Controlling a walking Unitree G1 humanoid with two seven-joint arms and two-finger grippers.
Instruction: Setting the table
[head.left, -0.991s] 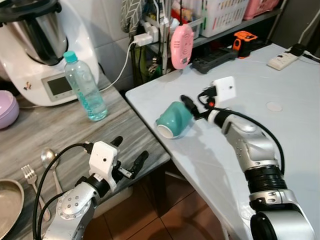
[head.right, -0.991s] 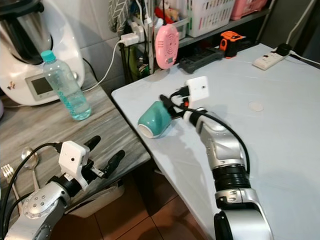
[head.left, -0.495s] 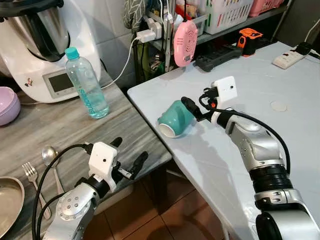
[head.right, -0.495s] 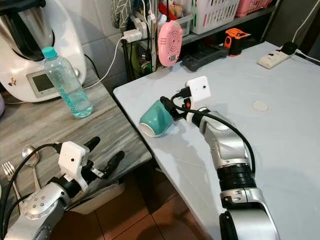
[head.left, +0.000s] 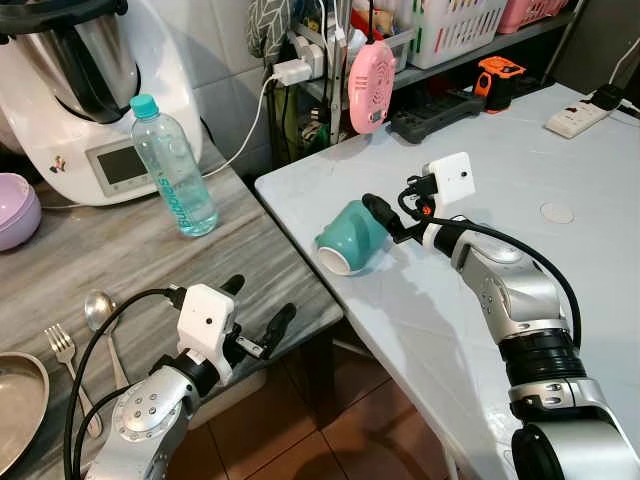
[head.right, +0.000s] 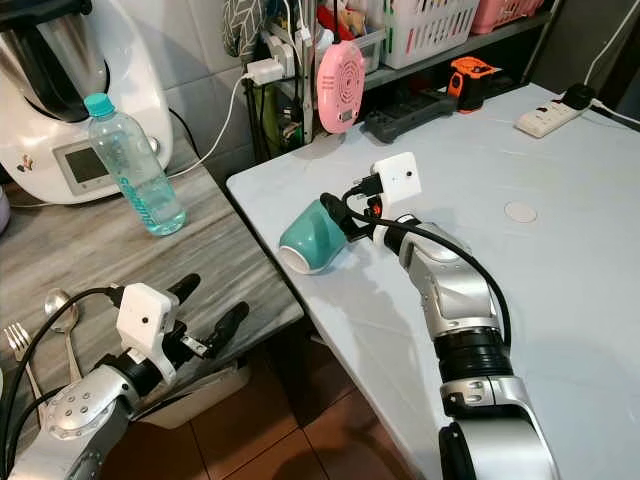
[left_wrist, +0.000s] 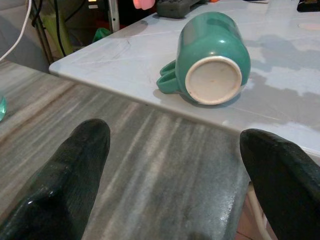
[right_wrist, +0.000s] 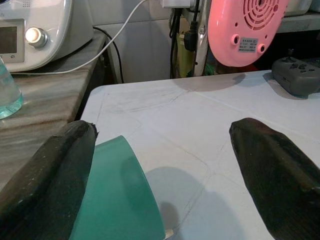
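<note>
Even, fairly bright indoor light falls from above, and both head views are sharp with no motion blur. The white table (head.left: 520, 170) reflects it as a soft pale sheen without harsh glare. The teal mug (head.left: 350, 236) and the right arm cast soft grey shadows on the tabletop beside them. Under the tables the floor lies in deeper shade. In the wrist views the black fingers (left_wrist: 65, 185) close to the lens are large and soft, slightly out of focus, while the background stays fairly clear.

Purple bowl (head.left: 12, 214) and metal pan (head.left: 15, 405) cut by frame edge; mug (head.left: 350, 237) opening faces away.
</note>
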